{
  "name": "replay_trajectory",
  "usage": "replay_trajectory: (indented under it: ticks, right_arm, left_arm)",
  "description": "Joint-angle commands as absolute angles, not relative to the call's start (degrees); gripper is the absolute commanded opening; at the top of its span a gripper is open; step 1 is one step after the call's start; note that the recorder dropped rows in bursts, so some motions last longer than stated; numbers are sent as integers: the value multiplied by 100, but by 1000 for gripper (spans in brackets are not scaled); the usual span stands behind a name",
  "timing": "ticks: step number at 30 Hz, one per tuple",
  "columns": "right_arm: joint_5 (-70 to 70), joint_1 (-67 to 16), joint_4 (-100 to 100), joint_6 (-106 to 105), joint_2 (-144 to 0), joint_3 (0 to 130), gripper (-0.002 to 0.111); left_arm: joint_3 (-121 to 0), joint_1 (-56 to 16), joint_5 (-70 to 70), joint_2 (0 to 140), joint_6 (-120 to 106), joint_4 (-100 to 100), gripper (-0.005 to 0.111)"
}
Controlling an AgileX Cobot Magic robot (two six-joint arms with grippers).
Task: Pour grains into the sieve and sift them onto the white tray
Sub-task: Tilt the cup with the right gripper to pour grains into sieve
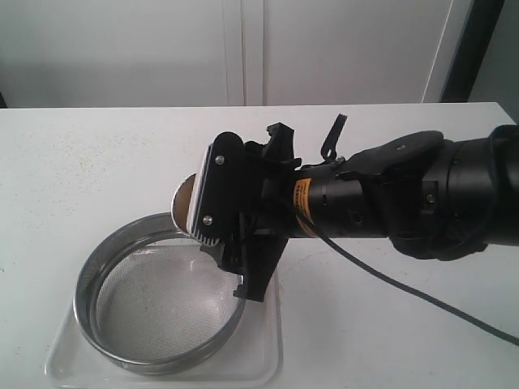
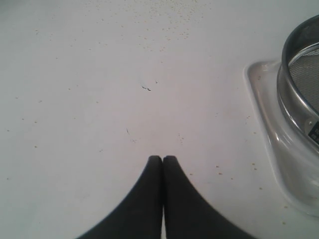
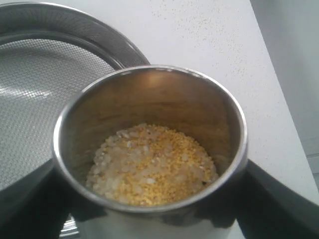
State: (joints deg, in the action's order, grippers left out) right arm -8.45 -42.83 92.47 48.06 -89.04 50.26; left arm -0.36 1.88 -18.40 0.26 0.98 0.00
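Grains (image 3: 149,167), yellow mixed with whitish, lie in the small round steel cup (image 3: 159,99), which the right hand (image 1: 225,235) pinches above the wide steel mesh sieve (image 1: 85,296), apparently ready to pour. The sieve stands on the flat white tray (image 1: 263,344), so siftings land there. The left hand (image 2: 162,162), pressed together and empty, hovers over the white worktop (image 2: 75,99) beside the tray.

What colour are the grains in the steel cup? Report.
Tiny loose grains: yellow mixed with whitish; right wrist view.

We find the sieve (image 1: 85,284) resting on the white tray (image 1: 263,348) at the counter's (image 1: 81,162) front left. The right pincer (image 1: 231,235) holds the cup (image 3: 164,97) above the sieve's far rim, and the grains (image 3: 152,167) lie inside the cup.
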Motion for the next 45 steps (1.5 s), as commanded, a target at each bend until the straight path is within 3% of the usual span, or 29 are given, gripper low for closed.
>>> replay_trajectory:
  ticks: [1, 45]
  right_arm:
    - [-848, -4295, 9203, 4741, -9129, 5213, 0]
    - [445, -4859, 9260, 1806, -9854, 5666, 0]
  left_arm:
    - [0, 154, -1891, 0, 104, 0, 0]
    - [0, 154, -1891, 0, 104, 0, 0]
